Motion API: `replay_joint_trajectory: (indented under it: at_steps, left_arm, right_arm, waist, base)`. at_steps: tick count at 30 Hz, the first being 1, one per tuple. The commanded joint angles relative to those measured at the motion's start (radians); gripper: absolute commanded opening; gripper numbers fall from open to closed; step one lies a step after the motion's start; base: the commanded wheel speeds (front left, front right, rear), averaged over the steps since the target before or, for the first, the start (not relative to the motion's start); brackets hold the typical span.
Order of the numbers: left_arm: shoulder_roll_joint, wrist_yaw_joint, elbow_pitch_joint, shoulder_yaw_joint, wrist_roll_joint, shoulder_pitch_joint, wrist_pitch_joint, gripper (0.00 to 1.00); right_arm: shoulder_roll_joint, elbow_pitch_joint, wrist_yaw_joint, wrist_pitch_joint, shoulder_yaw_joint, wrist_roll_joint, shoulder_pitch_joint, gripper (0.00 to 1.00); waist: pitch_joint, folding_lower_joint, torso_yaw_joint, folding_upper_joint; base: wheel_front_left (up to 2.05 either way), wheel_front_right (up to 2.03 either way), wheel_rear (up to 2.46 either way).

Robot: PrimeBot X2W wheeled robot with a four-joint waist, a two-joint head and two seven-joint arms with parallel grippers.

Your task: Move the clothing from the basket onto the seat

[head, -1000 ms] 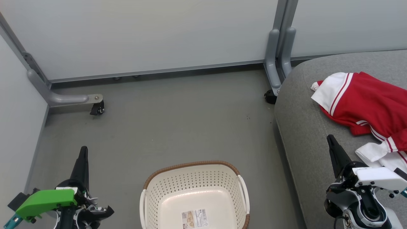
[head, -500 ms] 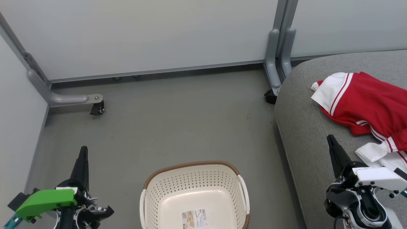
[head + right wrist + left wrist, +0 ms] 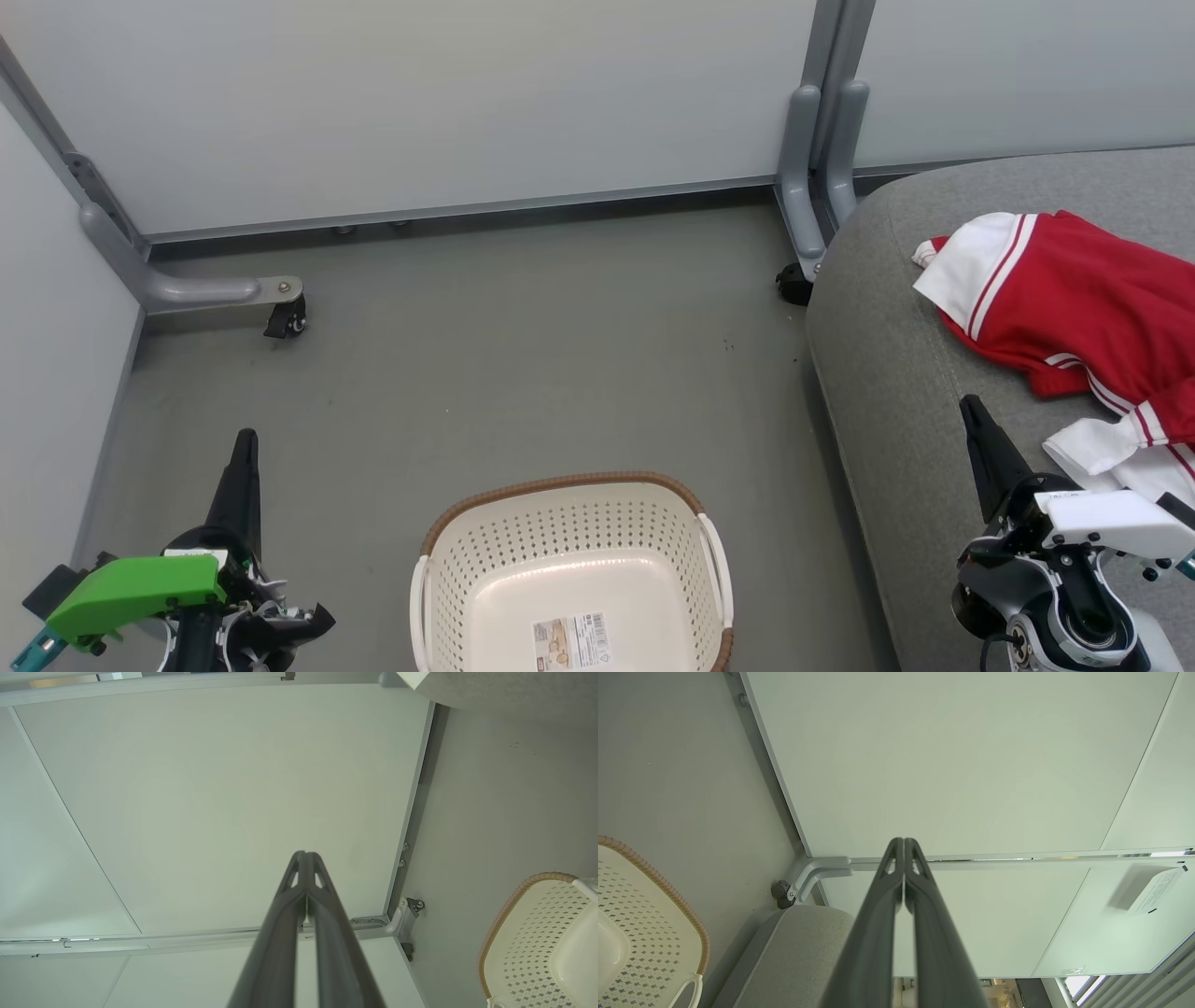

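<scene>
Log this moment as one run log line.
cream perforated plastic basket: no clothing inside | red clothing with white trim: on grey woven-fabric seat | left gripper: shut | right gripper: shut

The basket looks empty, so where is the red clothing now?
In the head view the clothing lies on the grey seat at the right, apart from the basket on the floor.

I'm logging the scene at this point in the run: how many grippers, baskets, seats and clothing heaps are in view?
Grippers: 2 (left gripper, right gripper)
Baskets: 1 (basket)
Seats: 1 (seat)
Clothing heaps: 1 (clothing)
Total: 5
</scene>
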Motion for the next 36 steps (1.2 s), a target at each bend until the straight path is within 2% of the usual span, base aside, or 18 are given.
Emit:
replay_joint_trajectory:
  at_steps: [1, 36]
  left_arm:
    - [0.000, -0.005, 0.002, 0.002, 0.006, -0.015, 0.004, 0.00]
    - [0.000, -0.005, 0.002, 0.003, 0.006, -0.015, 0.005, 0.00]
  right_arm:
    - [-0.001, 0.002, 0.000, 0.004, -0.001, -0.006, -0.008, 0.00]
    - [0.000, 0.002, 0.000, 0.004, -0.002, -0.006, -0.008, 0.00]
  waist:
    - [0.000, 0.0000, 0.000, 0.0000]
    - [0.000, 0.0000, 0.000, 0.0000]
  base:
    - [0.00, 0.00, 0.00]
    - [0.00, 0.00, 0.00]
